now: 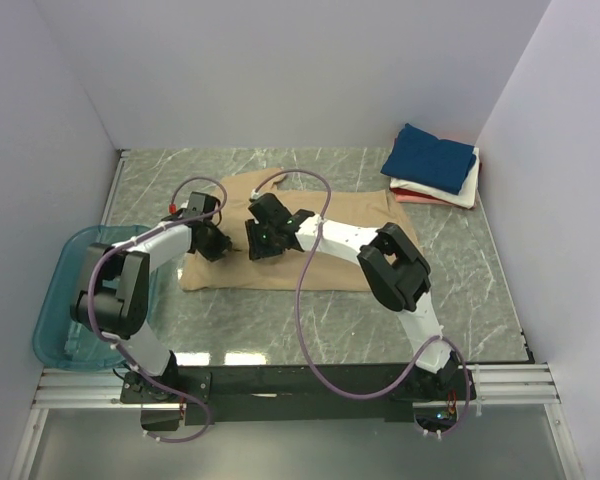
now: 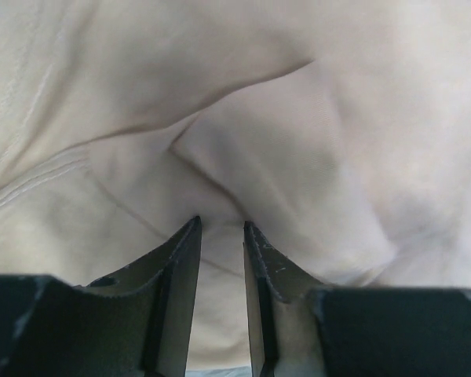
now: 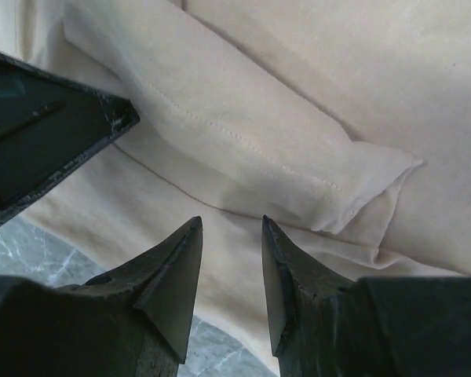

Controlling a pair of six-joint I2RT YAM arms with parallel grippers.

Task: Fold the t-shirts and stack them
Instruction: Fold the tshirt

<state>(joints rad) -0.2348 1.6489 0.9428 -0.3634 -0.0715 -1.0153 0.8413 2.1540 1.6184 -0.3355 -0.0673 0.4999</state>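
Teal tub [image 1: 65,300] left of tan shirt [image 1: 330,255]; folded stack [image 1: 432,168] far-right corner.

Robot test cell in a laboratory, not a home. Plain white partition walls [image 1: 280,70] enclose a marble-patterned table [image 1: 280,320] on three sides. Along the table's near edge runs an aluminium rail [image 1: 300,385] carrying two arm bases, with purple cables [image 1: 305,300] looping above the table. A teal tub [image 1: 55,330] overhangs the table's left edge; folded shirts [image 1: 432,165] sit at its far right corner.
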